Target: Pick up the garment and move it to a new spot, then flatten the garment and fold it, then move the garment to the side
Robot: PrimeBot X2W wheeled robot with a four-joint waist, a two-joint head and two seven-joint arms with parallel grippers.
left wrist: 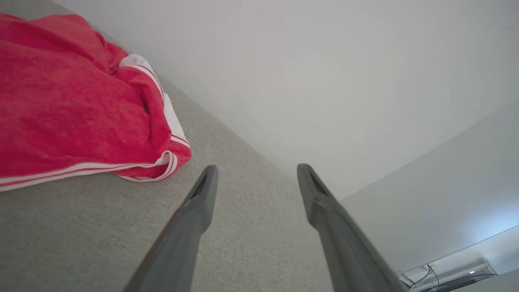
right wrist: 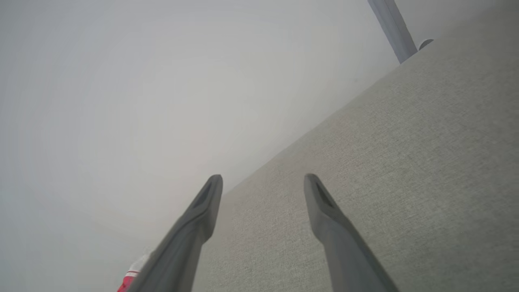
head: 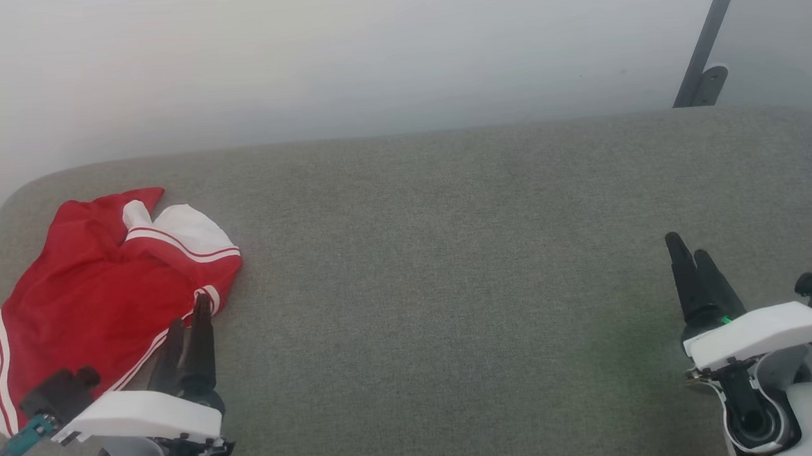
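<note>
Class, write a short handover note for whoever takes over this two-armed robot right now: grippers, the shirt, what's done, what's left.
Left gripper: open, empty, close beside the crumpled red shirt with white striped-trim sleeves, not touching it.
Right gripper: open, empty, over the grey fabric surface, far from it.
Shirt: bunched at the surface's left end.
Done: nothing visibly. Left: pick up, move, flatten, fold, set aside.

A wide grey fabric-covered counter (head: 450,267) with rounded corners stands against a plain white wall (head: 341,51). A slanted grey metal pole (head: 709,38) rises behind its far right corner.
</note>
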